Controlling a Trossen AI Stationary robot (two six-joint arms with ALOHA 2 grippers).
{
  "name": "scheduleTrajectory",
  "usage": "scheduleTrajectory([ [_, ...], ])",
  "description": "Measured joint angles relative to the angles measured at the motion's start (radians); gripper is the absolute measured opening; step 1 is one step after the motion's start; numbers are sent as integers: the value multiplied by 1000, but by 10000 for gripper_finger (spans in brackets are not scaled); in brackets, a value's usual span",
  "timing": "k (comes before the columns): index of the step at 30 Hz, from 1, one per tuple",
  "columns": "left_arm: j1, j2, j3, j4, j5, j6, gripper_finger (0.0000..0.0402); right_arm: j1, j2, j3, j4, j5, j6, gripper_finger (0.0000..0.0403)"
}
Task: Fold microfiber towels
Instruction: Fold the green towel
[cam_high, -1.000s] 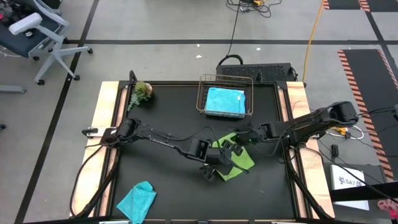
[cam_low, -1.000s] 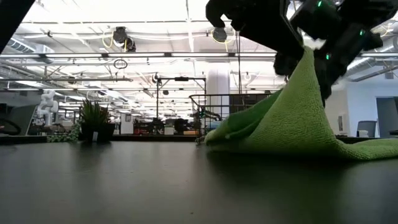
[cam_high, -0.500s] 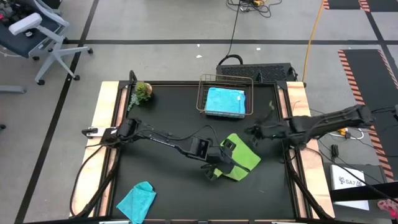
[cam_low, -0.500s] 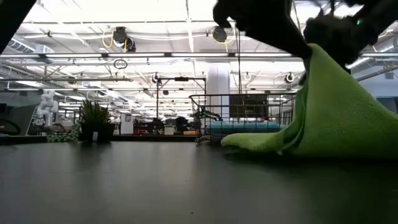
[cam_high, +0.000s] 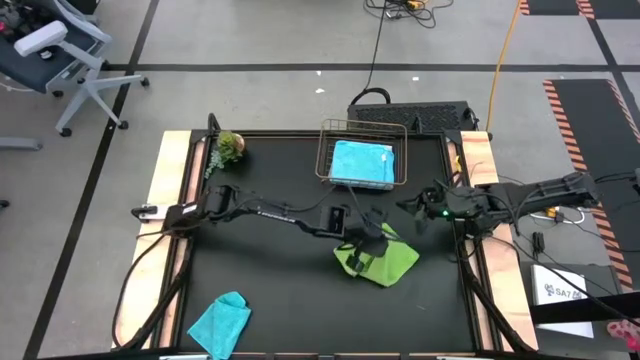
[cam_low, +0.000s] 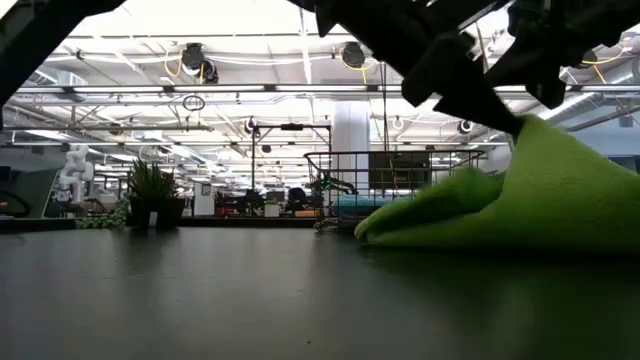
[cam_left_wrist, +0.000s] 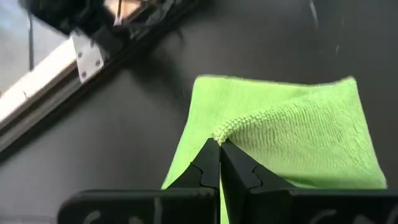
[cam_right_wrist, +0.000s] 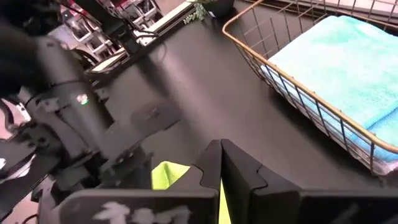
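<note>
A lime towel (cam_high: 377, 258) lies half-folded on the black table (cam_high: 260, 290), just right of centre, as two robot arms work a cloth-folding job. The left gripper (cam_left_wrist: 219, 148) has its jaws clamped on a raised edge of the towel (cam_left_wrist: 280, 130), pinching the pile into a small peak; from table height that fold stands up as a slope (cam_low: 520, 195) rather than lying flat. The right gripper (cam_high: 415, 213) hangs just beside the towel, near the table's right edge, jaws together and holding nothing, with a sliver of green showing under its fingers (cam_right_wrist: 219, 165) in its own wrist view.

The likely risk is that the left arm, working the cloth alone, drags the whole towel across the table instead of laying the held edge over. With no second hold pinning the far side, the layers could slide askew or bunch. Letting go while the fold stands high may also let it flop back open.

Nearer the front edge, a teal towel (cam_high: 220, 322) lies crumpled, not yet folded. At the back, a sky-blue towel (cam_high: 361, 162) rests in a wire basket (cam_high: 324, 150), and a small plant (cam_high: 229, 146) stands in the far left corner, well apart from the work.
</note>
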Motion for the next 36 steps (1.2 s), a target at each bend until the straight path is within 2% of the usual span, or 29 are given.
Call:
scheduleTrajectory([
  [6, 50, 33, -3, -34, 24, -70, 0, 0, 13, 0, 4, -1, -9, 0],
  [10, 59, 46, -3, -2, 38, -89, 6, 0, 13, 0, 6, 0, -16, 0],
  [18, 47, 44, -2, 70, 38, -73, 61, 0, 14, 0, 25, -1, -16, 0],
  [23, 38, 44, -2, 39, 38, -102, 90, 0, 14, 0, 34, -4, -16, 0],
  [28, 17, 18, 5, -130, -70, -162, 110, -1, 20, 0, 34, -50, 11, 0],
  [31, 5, -23, 16, -312, -41, -238, 112, 0, 41, 0, 34, -86, 24, 0],
  [36, -51, -51, 18, -516, -46, -241, 113, 0, 81, 0, 23, -110, 26, 0],
])
